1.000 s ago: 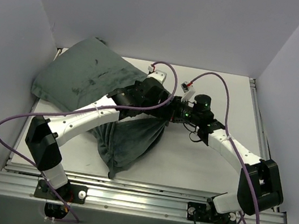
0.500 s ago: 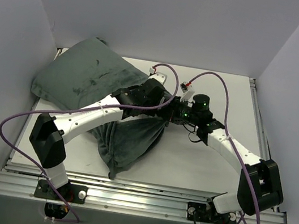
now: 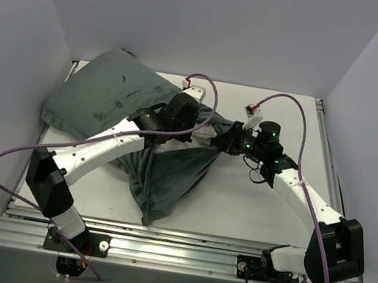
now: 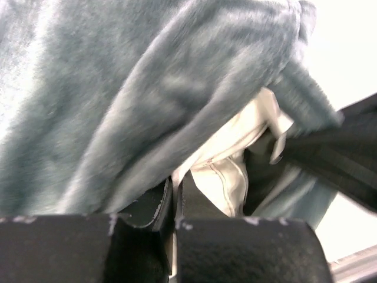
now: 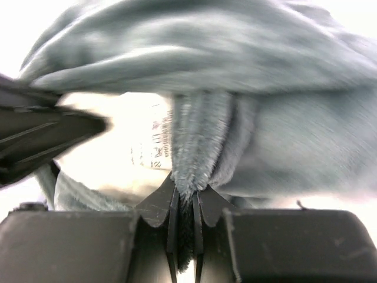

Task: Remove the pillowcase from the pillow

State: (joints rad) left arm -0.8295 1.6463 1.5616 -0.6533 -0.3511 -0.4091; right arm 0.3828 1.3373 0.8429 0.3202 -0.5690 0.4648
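Note:
The pillowcase shows its plain grey-green face, bulging at the back left of the table and hanging in a fold toward the front middle. My left gripper is at its open end, shut on a thin white stitched edge of the pillow that peeks out under the plush pillowcase. Just to the right, my right gripper is shut on a ridge of the grey-green pillowcase. White pillow cloth with a printed label shows beside that ridge.
The white table is boxed in by pale walls on the left, right and back. A metal rail runs along the near edge. Purple cables loop above both wrists.
My left gripper has shut on the pillow's white edge and drawn a little left. The right gripper, still shut on the pillowcase, has moved right, pulling the cloth taut between them.

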